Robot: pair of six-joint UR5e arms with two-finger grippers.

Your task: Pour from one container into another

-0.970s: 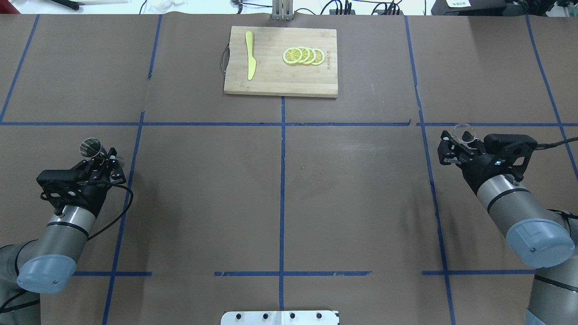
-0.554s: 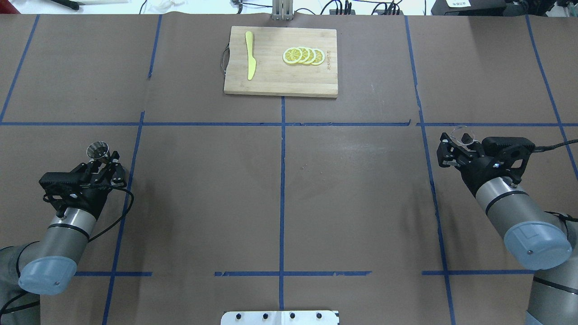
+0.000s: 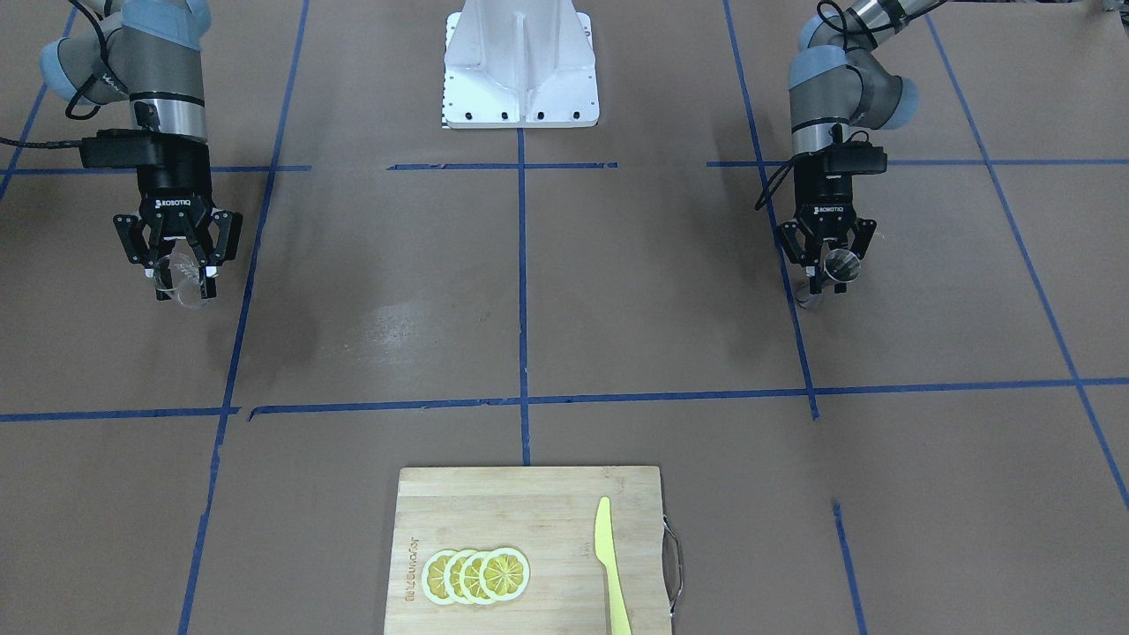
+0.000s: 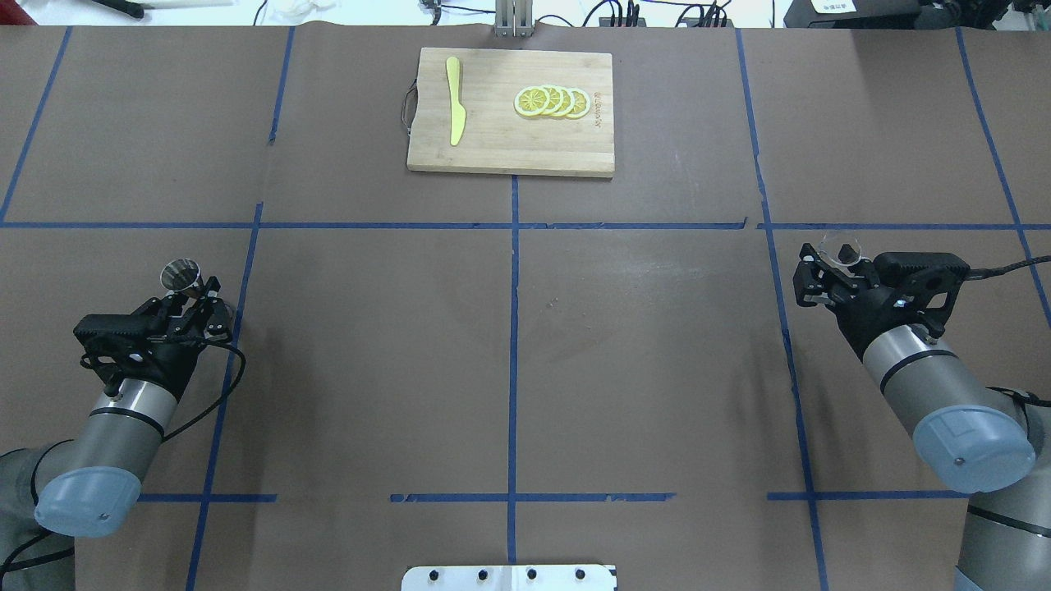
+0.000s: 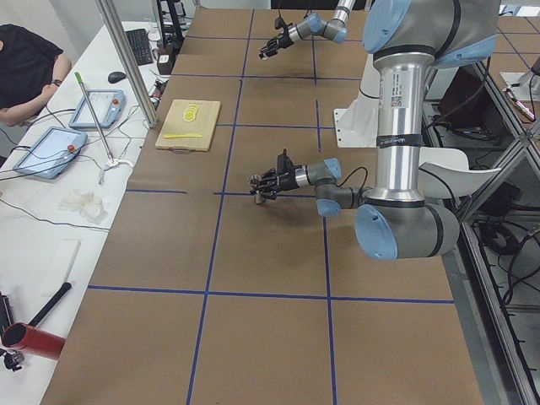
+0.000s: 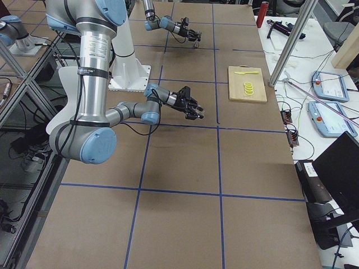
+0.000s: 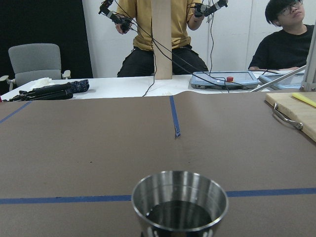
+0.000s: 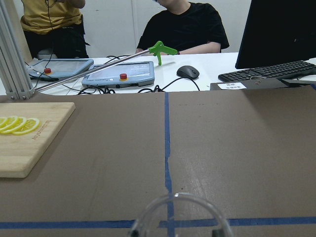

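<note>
The right tool grips one vessel and the left is opening to let go of another, well apart, near opposite ends of the worktop (image 4: pixel 624 345). The left tool (image 4: pixel 192 295) has its fingers opening around the lower part of the metal jigger (image 4: pixel 181 275), which sits near the worktop's left end with its mouth upward and a dark inside in the left wrist view. Whether its base touches the worktop cannot be told. The right tool (image 4: pixel 831 261) is closed to a wider gap around the glass cup (image 4: pixel 842 246), held near the right end with its mouth toward the far edge; only its clear rim shows in the right wrist view. Compared with a second ago, the left tool has drawn back slightly toward the robot's edge and the jigger's rim looks smaller and less tipped. The right tool and cup have eased down a little. The cutting board (image 4: pixel 501 148) at the middle of the far edge, with its yellow knife (image 4: pixel 454 103) and lemon slices (image 4: pixel 552 101), has not moved. "ROBOTIQ" is printed on both tools in the front-facing view; the stamp on the board is too small to read.
</note>
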